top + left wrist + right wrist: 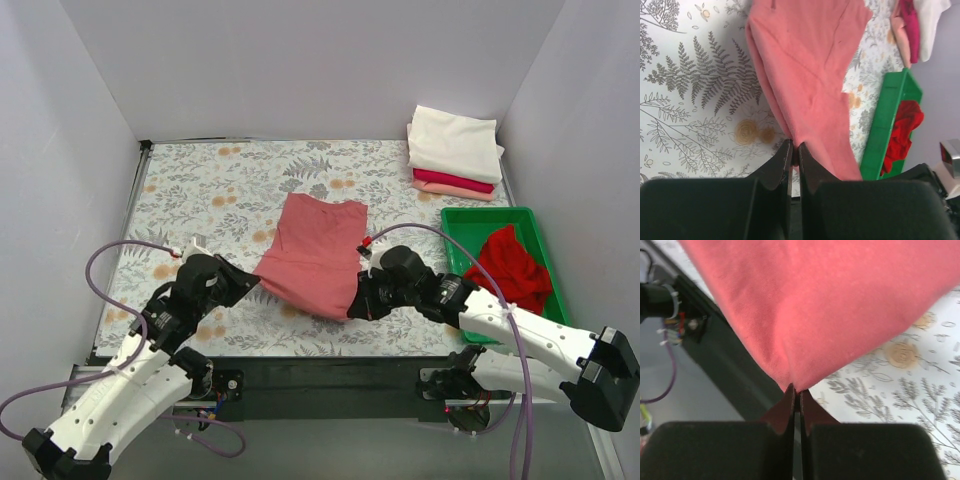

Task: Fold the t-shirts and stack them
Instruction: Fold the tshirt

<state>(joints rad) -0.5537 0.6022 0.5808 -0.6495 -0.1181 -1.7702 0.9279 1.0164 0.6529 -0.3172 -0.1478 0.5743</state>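
Left wrist view shows our left gripper (795, 148) closed tight on one near corner of the salmon-red t-shirt (805, 60), which lies between the arms. The right gripper (796, 390) pinches the other near corner in the same way. We should carry both corners forward together, level, onto the far edge. The folded stack (455, 150) sits far right.

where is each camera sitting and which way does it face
top external: above and behind the bases, looking down on the table; both arms show, left gripper and right gripper pinching the salmon shirt.
left wrist: low, facing far-right towards the green tray; its closed fingers show.
right wrist: low, facing the shirt corner it grips; its closed fingers show.
shared: top and left wrist both show the tray's red shirt.
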